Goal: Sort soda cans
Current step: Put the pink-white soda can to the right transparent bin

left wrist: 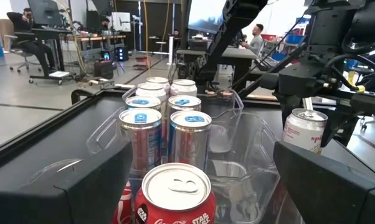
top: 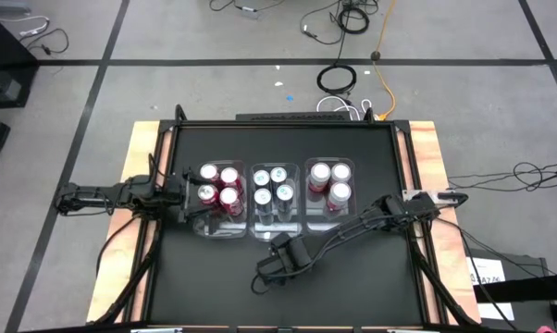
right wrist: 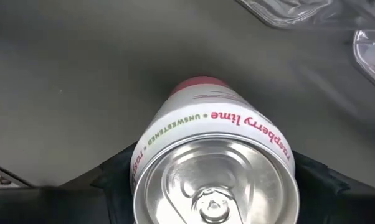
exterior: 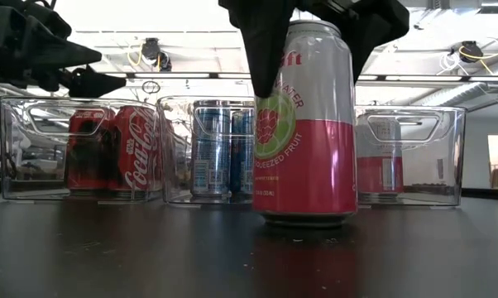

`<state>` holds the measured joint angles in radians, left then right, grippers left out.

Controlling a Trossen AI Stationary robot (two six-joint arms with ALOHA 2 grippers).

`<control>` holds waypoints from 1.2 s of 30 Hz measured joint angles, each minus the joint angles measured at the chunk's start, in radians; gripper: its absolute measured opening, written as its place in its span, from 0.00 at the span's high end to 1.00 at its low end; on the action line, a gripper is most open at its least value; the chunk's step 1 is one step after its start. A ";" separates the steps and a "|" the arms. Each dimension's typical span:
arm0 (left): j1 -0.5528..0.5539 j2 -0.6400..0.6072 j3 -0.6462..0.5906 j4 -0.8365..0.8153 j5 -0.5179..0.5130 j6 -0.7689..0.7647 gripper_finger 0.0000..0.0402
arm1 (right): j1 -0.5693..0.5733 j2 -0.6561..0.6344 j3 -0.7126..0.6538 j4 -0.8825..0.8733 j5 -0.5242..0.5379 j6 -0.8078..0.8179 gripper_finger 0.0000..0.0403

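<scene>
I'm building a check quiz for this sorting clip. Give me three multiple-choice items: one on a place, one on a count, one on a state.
1. Where is the loose pink can? A in the right bin; B on the table, outside the bins; C in the left bin.
2. How many blue cans are in the middle bin? A four; B two; C six.
3. How is the pink can? A on its side; B crushed; C upright.

Key: B, it stands on the table in front of the bins, at the right gripper; A, four tops show from above; C, its top faces up.
</scene>
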<state>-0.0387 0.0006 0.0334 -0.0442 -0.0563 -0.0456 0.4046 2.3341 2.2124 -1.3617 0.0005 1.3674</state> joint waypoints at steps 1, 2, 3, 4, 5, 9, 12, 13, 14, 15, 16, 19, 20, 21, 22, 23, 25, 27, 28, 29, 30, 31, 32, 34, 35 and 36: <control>0.000 0.000 0.000 0.002 0.000 0.000 0.01 | 0.000 0.000 0.000 0.000 -0.004 0.000 0.31; 0.000 0.000 0.000 0.002 0.000 0.000 0.01 | 0.000 -0.003 0.000 -0.001 -0.011 0.000 0.31; 0.000 0.000 -0.001 0.003 0.000 0.000 0.01 | 0.000 -0.008 0.000 -0.004 -0.024 0.000 0.31; 0.000 0.000 -0.001 0.004 0.000 0.000 0.01 | -0.001 -0.013 -0.001 -0.007 -0.037 -0.001 0.31; 0.000 0.000 -0.001 0.004 0.000 0.000 0.01 | 0.000 -0.022 -0.002 -0.010 -0.040 -0.001 0.31; 0.000 0.000 -0.001 0.005 0.000 0.000 0.01 | 0.005 -0.097 -0.002 -0.077 -0.017 0.015 0.30; 0.000 0.000 -0.001 0.005 0.000 0.000 0.01 | 0.004 -0.159 0.000 -0.165 0.027 0.030 0.30; 0.000 0.000 -0.001 0.005 0.000 0.000 0.01 | 0.002 -0.179 0.000 -0.193 0.035 0.032 0.30; 0.000 0.000 -0.001 0.005 0.000 0.000 0.01 | 0.000 -0.198 -0.001 -0.213 0.041 0.034 0.30; 0.000 0.000 -0.001 0.005 0.000 0.000 0.01 | -0.003 -0.219 -0.002 -0.218 0.051 0.034 0.30; 0.000 0.000 -0.001 0.005 0.000 0.000 0.01 | -0.006 -0.245 -0.001 -0.212 0.064 0.026 0.30; 0.000 0.000 -0.001 0.005 0.000 0.000 0.01 | -0.021 -0.312 0.001 -0.207 0.099 0.012 0.30; 0.000 0.000 -0.001 0.007 0.000 0.000 0.01 | -0.028 -0.328 0.001 -0.209 0.112 0.003 0.30; 0.000 0.000 -0.001 0.007 0.000 0.000 0.01 | -0.038 -0.343 0.001 -0.213 0.127 -0.010 0.30; 0.000 0.000 -0.001 0.006 0.000 0.000 0.01 | -0.049 -0.354 0.001 -0.213 0.144 -0.026 0.30; 0.000 0.000 -0.001 0.006 0.000 0.000 0.01 | -0.065 -0.362 0.001 -0.209 0.158 -0.045 0.30; 0.000 0.000 -0.001 0.007 0.000 0.000 0.01 | -0.105 -0.378 0.001 -0.210 0.161 -0.094 0.30; 0.000 0.000 -0.001 0.007 0.000 0.000 0.01 | -0.148 -0.388 0.001 -0.211 0.159 -0.163 0.30; 0.000 0.000 -0.001 0.007 0.000 0.000 0.01 | -0.171 -0.389 0.001 -0.210 0.156 -0.204 0.30; 0.000 0.000 -0.001 0.007 0.000 0.000 0.01 | -0.194 -0.389 0.001 -0.210 0.153 -0.246 0.30; 0.000 0.000 -0.001 0.007 0.000 0.000 0.01 | -0.215 -0.389 0.001 -0.210 0.150 -0.286 0.30; 0.000 0.000 -0.001 0.007 0.000 0.000 0.01 | -0.236 -0.389 0.000 -0.210 0.144 -0.325 0.30; 0.000 0.000 -0.001 0.007 0.000 0.000 0.01 | -0.258 -0.389 0.000 -0.209 0.132 -0.364 0.30; 0.000 0.000 -0.001 0.007 0.000 0.000 0.01 | -0.295 -0.389 0.000 -0.210 0.112 -0.437 0.30; 0.000 0.000 -0.001 0.007 0.000 0.000 0.01 | -0.311 -0.389 0.000 -0.210 0.107 -0.470 0.30; 0.000 0.000 0.000 0.007 0.000 0.000 0.01 | -0.326 -0.389 0.000 -0.210 0.099 -0.499 0.30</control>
<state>-0.0391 0.0006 0.0329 -0.0376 -0.0566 -0.0456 0.0790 1.9453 2.2127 -1.5717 0.0999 0.8685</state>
